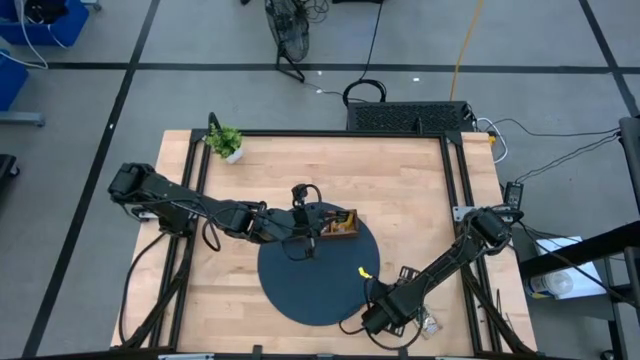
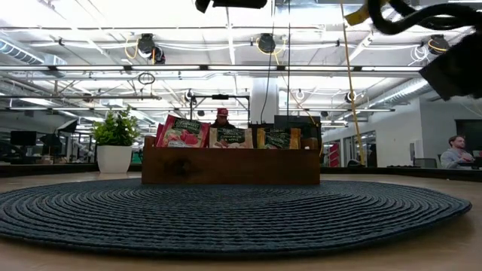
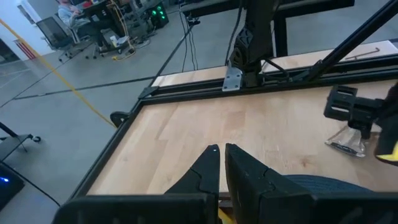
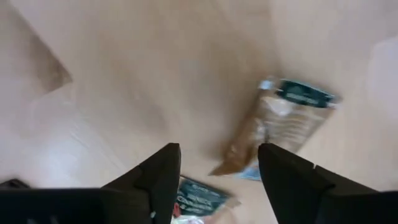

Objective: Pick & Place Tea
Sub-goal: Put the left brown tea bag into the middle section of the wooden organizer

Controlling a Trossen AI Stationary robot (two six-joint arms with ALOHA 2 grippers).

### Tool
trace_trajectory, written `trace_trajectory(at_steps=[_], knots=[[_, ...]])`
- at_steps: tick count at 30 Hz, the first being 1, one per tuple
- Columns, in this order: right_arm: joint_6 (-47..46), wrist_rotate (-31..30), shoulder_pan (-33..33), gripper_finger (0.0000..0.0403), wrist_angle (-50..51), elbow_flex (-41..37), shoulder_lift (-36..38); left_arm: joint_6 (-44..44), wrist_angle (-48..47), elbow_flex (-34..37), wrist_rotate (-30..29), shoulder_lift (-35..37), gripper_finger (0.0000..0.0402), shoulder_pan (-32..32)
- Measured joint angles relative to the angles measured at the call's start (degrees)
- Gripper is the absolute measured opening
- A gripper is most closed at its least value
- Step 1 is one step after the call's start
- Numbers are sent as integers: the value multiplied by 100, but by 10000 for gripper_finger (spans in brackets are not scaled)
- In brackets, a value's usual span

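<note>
the right gripper (image 4: pixel 217 171) hovers jaws wide, empty, over a beige-and-green sachet (image 4: pixel 283 124) on the table's near right edge. the sachet looks light, thin and limp; pinch across one edge. farther off, the left gripper (image 3: pixel 221 168), jaws narrow, hangs near the wooden tray (image 1: pixel 338 228).

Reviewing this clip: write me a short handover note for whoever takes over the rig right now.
Left hand: nearly shut, empty, held over the table beside the wooden tray.
Right hand: open, holding nothing, at the table's near right edge above loose tea sachets.
Tea: red, orange and green sachets stand upright in the tray on the round dark mat.
Done: some sachets filed in the tray.
Left: pick up the loose sachets by the right hand.
</note>
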State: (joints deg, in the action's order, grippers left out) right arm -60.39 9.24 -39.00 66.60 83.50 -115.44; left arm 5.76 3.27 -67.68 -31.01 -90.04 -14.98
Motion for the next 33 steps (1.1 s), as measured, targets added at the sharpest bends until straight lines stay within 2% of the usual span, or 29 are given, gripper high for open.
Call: trace_trajectory(at_steps=[7,15,22,26,31,33], knots=[[-22,0,68,190,359,-2,86,0,-2,0,-1,0,31,0],[-284,22,0,189,-444,-508,96,0,0,0,-1,0,31,0],[-855,505,-6,170,-579,-1043,121,0,-2,0,-1,0,31,0],[-873,516,-6,131,-570,-1075,111,0,-2,0,0,0,31,1],[-590,656,-10,36,-592,-1012,108,0,-2,0,0,0,31,0],[-321,656,-11,11,-567,-913,108,-2,-2,0,0,0,31,0]])
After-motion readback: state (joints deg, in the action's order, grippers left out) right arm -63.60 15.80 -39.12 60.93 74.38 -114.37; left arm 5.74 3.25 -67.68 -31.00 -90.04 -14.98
